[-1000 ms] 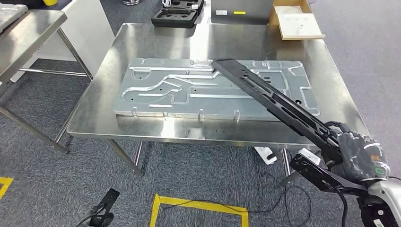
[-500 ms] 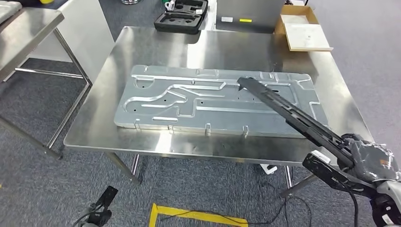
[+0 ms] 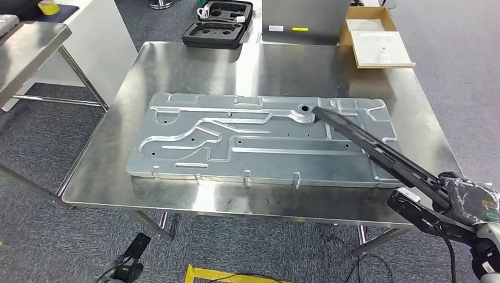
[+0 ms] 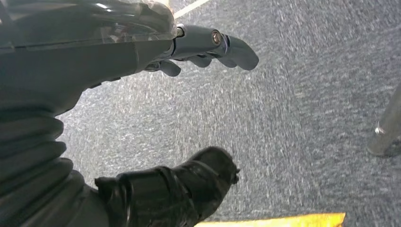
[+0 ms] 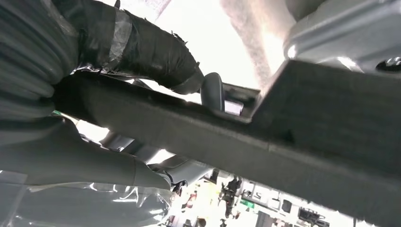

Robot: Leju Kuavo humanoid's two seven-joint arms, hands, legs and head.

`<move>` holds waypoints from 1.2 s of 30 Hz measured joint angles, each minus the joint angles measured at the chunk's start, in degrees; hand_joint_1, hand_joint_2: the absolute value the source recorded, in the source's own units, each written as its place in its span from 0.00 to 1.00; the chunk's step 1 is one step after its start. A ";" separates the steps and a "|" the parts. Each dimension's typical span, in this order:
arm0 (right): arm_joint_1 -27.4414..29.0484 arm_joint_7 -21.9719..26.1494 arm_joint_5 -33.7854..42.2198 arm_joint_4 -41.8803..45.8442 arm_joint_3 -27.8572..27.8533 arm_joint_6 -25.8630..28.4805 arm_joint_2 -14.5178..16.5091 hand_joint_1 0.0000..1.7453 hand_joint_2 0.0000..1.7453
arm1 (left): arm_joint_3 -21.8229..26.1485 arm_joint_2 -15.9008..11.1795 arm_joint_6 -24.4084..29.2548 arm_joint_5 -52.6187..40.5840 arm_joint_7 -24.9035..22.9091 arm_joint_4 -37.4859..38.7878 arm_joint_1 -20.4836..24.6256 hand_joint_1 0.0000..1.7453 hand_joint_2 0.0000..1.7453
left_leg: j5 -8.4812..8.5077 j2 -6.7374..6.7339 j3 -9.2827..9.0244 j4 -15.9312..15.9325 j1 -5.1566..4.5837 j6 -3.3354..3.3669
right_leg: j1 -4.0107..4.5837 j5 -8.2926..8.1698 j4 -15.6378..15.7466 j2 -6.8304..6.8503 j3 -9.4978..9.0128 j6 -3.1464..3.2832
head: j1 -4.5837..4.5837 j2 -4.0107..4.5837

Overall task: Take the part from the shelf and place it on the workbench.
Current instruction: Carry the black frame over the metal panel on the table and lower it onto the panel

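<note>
Part (image 3: 377, 147) lowered toward panel (image 3: 236, 135); right hand (image 3: 466, 200) grips near end; left hand (image 4: 208, 47) holds nothing, fingers apart.

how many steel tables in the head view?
2. The workbench in the centre carries the big metal panel. A second steel table sits at the far left, cut off by the picture's edge. Others may stand out of frame.

The camera view shifts, so the workbench (image 3: 177, 65) sits differently in frame. Against the grey metal panel (image 3: 194, 135), the long black part (image 3: 377, 150) in the right hand (image 3: 466, 200) comes lower: its far tip, earlier above the panel's far edge, now lies near the panel's round hole (image 3: 305, 109).
</note>
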State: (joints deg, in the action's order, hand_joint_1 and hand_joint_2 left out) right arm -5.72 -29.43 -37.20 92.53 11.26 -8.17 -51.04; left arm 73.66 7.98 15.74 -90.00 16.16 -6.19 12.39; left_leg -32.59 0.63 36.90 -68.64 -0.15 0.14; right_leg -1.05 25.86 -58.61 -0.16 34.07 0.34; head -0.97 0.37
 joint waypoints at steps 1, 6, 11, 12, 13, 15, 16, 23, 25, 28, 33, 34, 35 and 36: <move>0.00 0.00 -0.13 -0.11 -0.01 0.01 0.00 1.00 1.00 | 0.00 -0.01 -0.01 -0.01 -0.01 0.00 -0.06 0.00 1.00 | -0.87 -0.03 2.30 -3.19 0.05 -0.18 | 0.03 0.37 -0.02 -0.02 -0.35 0.11 | -0.02 0.00; -0.07 0.01 -6.09 -0.47 0.30 0.08 0.01 1.00 1.00 | 0.01 -0.02 -0.16 -0.01 -0.12 0.00 -0.33 0.00 1.00 | 7.29 -0.16 3.09 4.17 -0.03 0.45 | 0.06 2.96 -0.20 -0.09 -3.42 -0.21 | 0.07 0.00; -1.75 0.20 -24.11 -0.22 2.17 -1.55 -0.29 1.00 1.00 | 0.02 -0.01 -0.14 0.01 -0.67 0.00 -0.21 0.00 1.00 | 9.61 -0.19 1.43 9.32 -0.49 1.97 | 0.05 4.38 0.09 -0.16 -4.18 -1.67 | 0.00 0.00; -2.13 0.38 -27.10 -0.13 2.68 -2.15 -0.43 1.00 1.00 | 0.02 0.02 -0.17 0.02 -0.87 0.00 -0.10 0.00 1.00 | 9.53 -0.17 1.00 9.79 -0.34 2.20 | 0.01 4.85 -0.31 -0.09 -4.12 -1.95 | 0.09 0.00; -2.62 0.68 -29.87 -0.09 3.23 -2.74 -0.54 1.00 1.00 | 0.02 0.04 -0.21 0.06 -1.07 0.00 0.06 0.00 1.00 | 9.47 -0.16 0.54 10.27 -0.15 2.42 | -0.03 5.65 -1.80 -0.05 -3.45 -2.19 | 0.19 0.00; -3.51 1.63 -34.67 -0.06 4.30 -3.56 -0.63 1.00 1.00 | 0.02 0.06 -0.28 0.27 -1.39 0.00 0.25 0.00 1.00 | 9.14 -0.14 -0.10 10.66 0.03 2.84 | -0.13 8.02 -8.17 -0.02 0.15 -2.64 | 0.37 0.00; -3.79 2.41 -36.73 -0.08 4.80 -3.64 -0.62 1.00 1.00 | 0.04 0.06 -0.33 0.42 -1.53 0.00 0.26 0.00 1.00 | 8.90 -0.14 -0.27 10.63 0.03 2.97 | -0.19 9.00 -11.90 -0.03 2.56 -2.86 | 0.38 0.00; -3.80 8.99 -45.28 -0.04 7.39 0.69 -0.39 1.00 1.00 | 1.09 -0.03 -3.26 1.14 0.04 0.00 -0.12 0.00 1.00 | 6.57 0.52 -1.40 8.94 0.14 1.69 | -0.70 0.26 -2.10 -0.14 1.42 -3.27 | 0.46 0.00; -3.45 9.57 -45.45 0.18 8.01 1.18 -0.15 1.00 1.00 | 1.19 -0.09 -3.86 0.75 0.53 0.00 -0.24 0.00 1.00 | 6.55 0.68 -1.20 8.83 0.00 1.17 | -0.41 0.66 -1.53 -0.21 1.07 -2.58 | 0.41 -0.01; -3.14 9.74 -45.25 0.36 8.57 1.28 0.17 1.00 1.00 | 1.23 -0.10 -4.21 0.23 0.93 0.00 -0.32 0.00 1.00 | 5.14 0.43 -0.39 7.10 0.10 0.41 | -0.68 0.53 -1.29 -0.01 0.83 -1.47 | 0.19 0.00; -3.04 9.78 -44.91 0.51 9.08 1.40 0.53 0.25 0.25 | 1.30 -0.33 -4.91 0.09 0.97 0.00 -0.38 0.00 1.00 | -0.17 -0.01 6.54 -7.03 0.23 -0.28 | -0.60 0.68 -1.19 0.23 0.54 -0.70 | -0.07 0.00; -3.01 9.79 -44.78 0.50 9.14 1.42 0.62 0.00 0.00 | 1.32 -0.33 -5.04 0.09 0.91 0.00 -0.41 0.00 1.00 | 0.98 -0.03 6.21 -6.08 0.23 -0.20 | -0.59 0.71 -1.20 0.20 0.47 -0.69 | -0.07 0.00; -2.98 9.76 -44.61 0.50 9.16 1.47 0.69 0.00 0.00 | 1.34 -0.35 -4.92 0.12 0.88 0.00 -0.40 0.00 0.75 | 2.89 -0.05 4.82 -3.06 0.23 -0.04 | -0.58 0.77 -1.20 0.17 0.35 -0.74 | -0.07 0.00; -2.94 9.68 -44.39 0.50 9.16 1.58 0.72 0.00 0.00 | 1.36 -0.39 -4.59 0.21 0.83 0.00 -0.37 0.00 0.50 | 4.72 -0.06 2.94 0.98 0.22 0.19 | -0.58 0.86 -1.20 0.13 0.22 -0.84 | -0.07 0.00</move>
State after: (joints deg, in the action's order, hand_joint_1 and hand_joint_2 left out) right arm -8.66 -19.75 -81.59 93.03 20.41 -6.59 -50.32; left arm 75.01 7.60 11.14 -89.78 17.00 -6.19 12.02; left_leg -27.87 0.57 39.83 -67.65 0.07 0.32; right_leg -1.63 26.72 -59.81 -0.03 34.30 -0.50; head -1.04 0.37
